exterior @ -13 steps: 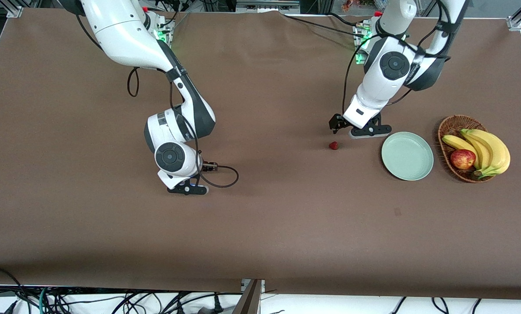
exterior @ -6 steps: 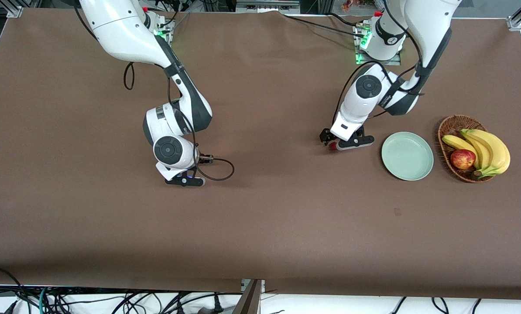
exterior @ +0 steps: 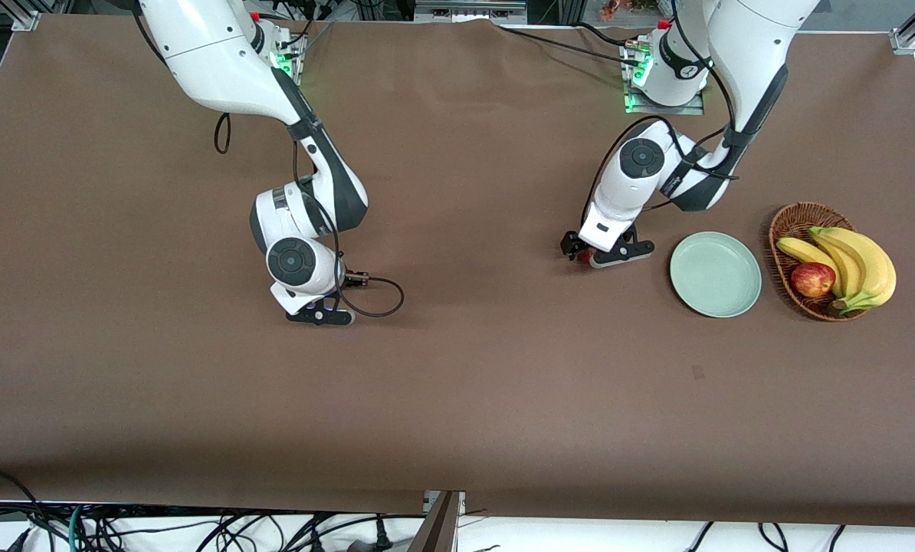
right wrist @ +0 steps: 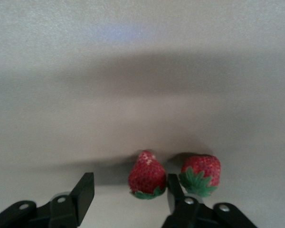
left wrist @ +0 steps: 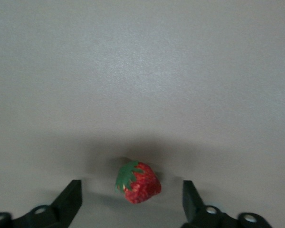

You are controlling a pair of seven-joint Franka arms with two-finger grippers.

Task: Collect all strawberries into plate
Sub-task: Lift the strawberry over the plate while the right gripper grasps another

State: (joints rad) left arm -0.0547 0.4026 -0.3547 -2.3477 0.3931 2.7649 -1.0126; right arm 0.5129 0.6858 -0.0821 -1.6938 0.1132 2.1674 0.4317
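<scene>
The strawberries number three: one [left wrist: 138,182] lies on the brown surface [exterior: 457,399] between the spread fingers of the left pincer [left wrist: 133,202], near the one empty plate [exterior: 715,274]. The two others [right wrist: 147,176] [right wrist: 201,175] lie side by side at the right pincer [right wrist: 128,192], also spread, one finger [right wrist: 175,189] between them. Both arms bend low, pincers at the surface. Since a second ago the left pincer has come down around its berry, and the right has shifted slightly.

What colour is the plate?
The plate is plain pale mint green, shown best in the front view.
</scene>
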